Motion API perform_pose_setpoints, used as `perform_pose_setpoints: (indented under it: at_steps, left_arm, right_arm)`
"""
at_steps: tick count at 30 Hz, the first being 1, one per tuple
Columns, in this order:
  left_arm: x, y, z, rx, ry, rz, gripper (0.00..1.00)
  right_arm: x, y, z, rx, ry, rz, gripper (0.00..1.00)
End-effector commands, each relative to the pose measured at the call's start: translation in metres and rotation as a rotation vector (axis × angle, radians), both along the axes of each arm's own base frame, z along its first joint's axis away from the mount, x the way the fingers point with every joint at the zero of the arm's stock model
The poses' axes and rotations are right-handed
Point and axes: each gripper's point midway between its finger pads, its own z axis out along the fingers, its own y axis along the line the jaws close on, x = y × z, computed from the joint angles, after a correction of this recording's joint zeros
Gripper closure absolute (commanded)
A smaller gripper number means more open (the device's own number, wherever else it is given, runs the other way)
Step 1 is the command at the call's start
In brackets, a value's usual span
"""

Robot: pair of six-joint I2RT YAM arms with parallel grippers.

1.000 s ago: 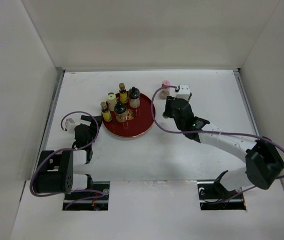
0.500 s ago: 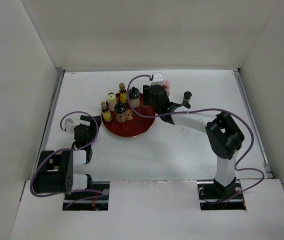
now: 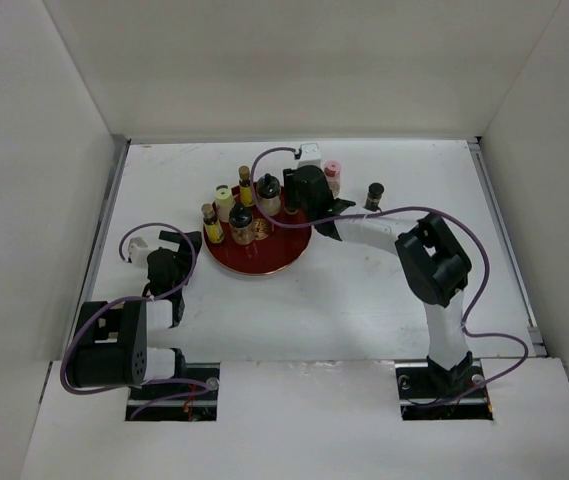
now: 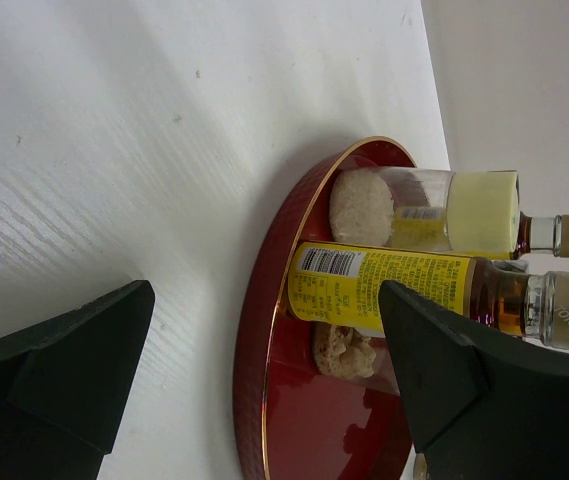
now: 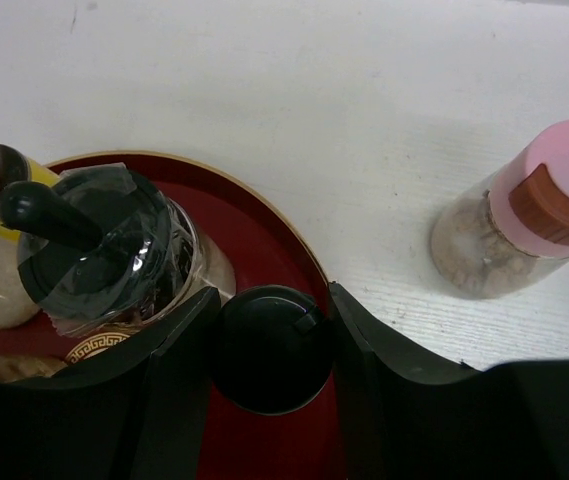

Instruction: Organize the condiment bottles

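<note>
Several small condiment bottles stand on the round red tray, among them a cream one and a yellow-labelled one. My right gripper is over the tray's right edge, shut on a black-capped bottle that fills the space between both fingers. A pink-capped bottle stands on the table behind it and also shows in the right wrist view. Another black-capped bottle stands further right. My left gripper is open and empty at the tray's left rim.
White walls enclose the table on the left, back and right. A wrapped black-capped bottle stands close against my right gripper's left finger. In the left wrist view, the yellow-labelled bottle and the cream bottle are nearest.
My right arm swung left from the table's back right to the tray's right edge. A black-capped bottle on the table has come into view. The left arm has not moved.
</note>
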Motion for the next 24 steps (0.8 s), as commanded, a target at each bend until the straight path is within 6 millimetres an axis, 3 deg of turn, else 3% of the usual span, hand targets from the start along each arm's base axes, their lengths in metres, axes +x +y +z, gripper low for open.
perform_pose_setpoints:
  at_steps: [1,9,17,24]
  left_arm:
    - [0.01,0.0,0.017,-0.002,-0.058,-0.004,0.0]
    - [0.01,-0.001,0.016,-0.002,-0.057,-0.006,0.0]
    - [0.011,-0.001,0.016,-0.003,-0.055,-0.009,0.0]
    - [0.011,-0.002,0.017,-0.003,-0.058,-0.012,0.0]
  right_arm:
    - [0.009,0.011,0.014,0.014,-0.037,0.016,0.62]
    - [0.01,0.012,0.009,0.01,-0.035,0.011,0.42]
    - [0.005,0.012,0.026,0.042,-0.053,0.011,0.38]
    - [-0.013,0.013,0.051,0.081,-0.075,0.029,0.35]
